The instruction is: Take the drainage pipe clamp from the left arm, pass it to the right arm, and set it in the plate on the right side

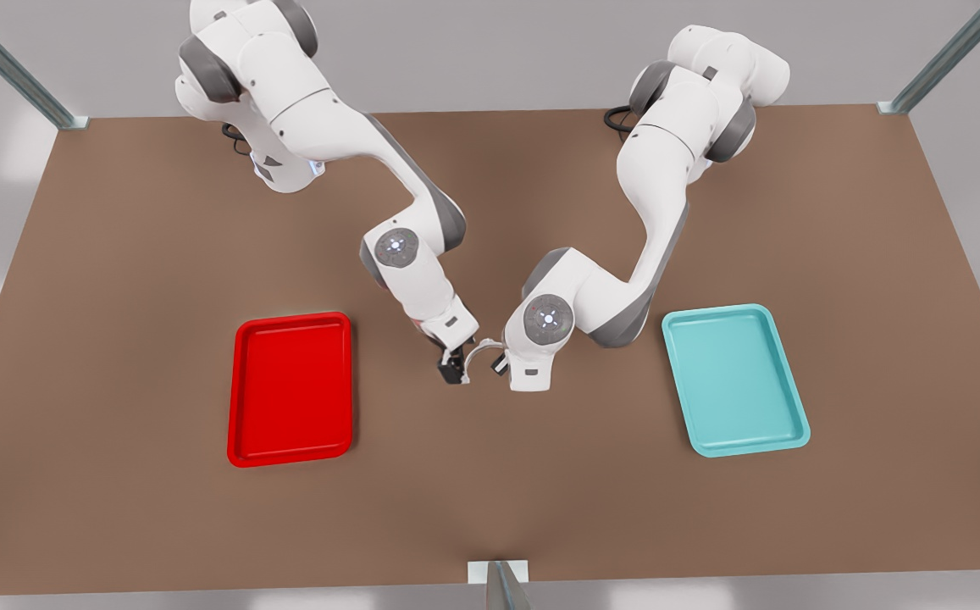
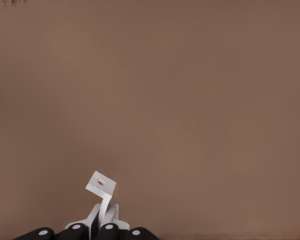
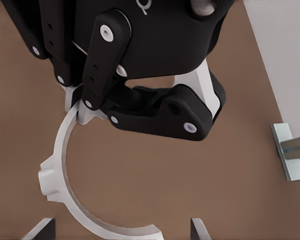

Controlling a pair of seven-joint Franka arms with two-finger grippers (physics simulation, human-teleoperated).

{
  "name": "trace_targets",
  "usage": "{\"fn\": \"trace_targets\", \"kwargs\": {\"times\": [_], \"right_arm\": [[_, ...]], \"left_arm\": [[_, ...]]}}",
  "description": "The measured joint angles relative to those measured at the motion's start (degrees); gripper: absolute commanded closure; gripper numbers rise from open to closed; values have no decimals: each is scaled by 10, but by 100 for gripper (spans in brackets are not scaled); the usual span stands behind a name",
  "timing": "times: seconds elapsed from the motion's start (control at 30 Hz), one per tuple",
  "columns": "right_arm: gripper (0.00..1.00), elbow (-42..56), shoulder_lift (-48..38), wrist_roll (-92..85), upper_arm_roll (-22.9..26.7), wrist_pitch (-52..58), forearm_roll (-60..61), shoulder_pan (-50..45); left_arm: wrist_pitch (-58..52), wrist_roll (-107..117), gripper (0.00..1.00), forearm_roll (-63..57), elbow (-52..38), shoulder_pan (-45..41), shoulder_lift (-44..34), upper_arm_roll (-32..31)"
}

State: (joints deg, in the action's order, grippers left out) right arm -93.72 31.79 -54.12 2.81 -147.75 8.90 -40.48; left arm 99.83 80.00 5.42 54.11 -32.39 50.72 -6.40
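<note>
Front view: both arms reach in over the middle of the brown table (image 1: 117, 254) and their grippers meet between the two trays.

Left arm (image 1: 667, 169), on the front view's left. The left gripper (image 1: 498, 363) has its fingers closed on one end of the white pipe clamp (image 1: 481, 346). In the left wrist view the black fingers (image 2: 107, 231) pinch the strap, and a flat foot with a hole (image 2: 101, 184) sticks out past them over bare table.

Right arm (image 1: 320, 119), on the front view's right. The right gripper (image 1: 454, 371) sits just beside the clamp's free end. In the right wrist view its fingertips (image 3: 44, 229) stand wide apart with the curved strap (image 3: 65, 145) running down between them. No contact can be made out, and it holds nothing.

The clamp hangs above the table, carried by the left gripper (image 3: 85, 107) alone.

The red plate (image 1: 240, 381) lies on the front view's left, near the left arm. The teal tray (image 1: 786, 398) lies well apart on the front view's right.
</note>
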Motion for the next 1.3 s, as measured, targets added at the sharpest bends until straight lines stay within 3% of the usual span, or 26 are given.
{"fn": "trace_targets", "kwargs": {"times": [0.53,0.57,0.6,0.67,0.7,0.73,0.77,1.07,1.17,1.3], "right_arm": [[1,24,50,-87,1,-12,0,-8],[22,25,50,-91,1,-12,0,-8],[33,25,51,-94,1,-12,0,-8],[67,25,51,-100,1,-12,0,-8],[79,27,51,-104,1,-12,0,-7],[79,30,52,-107,1,-12,0,-7],[79,32,53,-109,0,-12,0,-6],[79,37,54,-125,1,-11,11,1],[79,58,93,-128,3,-11,12,13],[79,73,119,-130,3,-10,14,38]], "left_arm": [[-1,-32,79,0,0,0,0,-1],[-1,-33,79,0,0,0,0,-1],[-1,-35,79,0,0,0,0,-1],[0,-37,79,0,0,0,0,-1],[0,-38,74,0,0,0,0,-1],[1,-38,8,0,0,0,0,0],[3,-39,0,0,0,0,0,0],[-15,-41,0,10,0,17,-38,3],[-43,-40,0,12,-1,39,-62,3],[-103,-51,0,12,-1,163,-128,3]]}}
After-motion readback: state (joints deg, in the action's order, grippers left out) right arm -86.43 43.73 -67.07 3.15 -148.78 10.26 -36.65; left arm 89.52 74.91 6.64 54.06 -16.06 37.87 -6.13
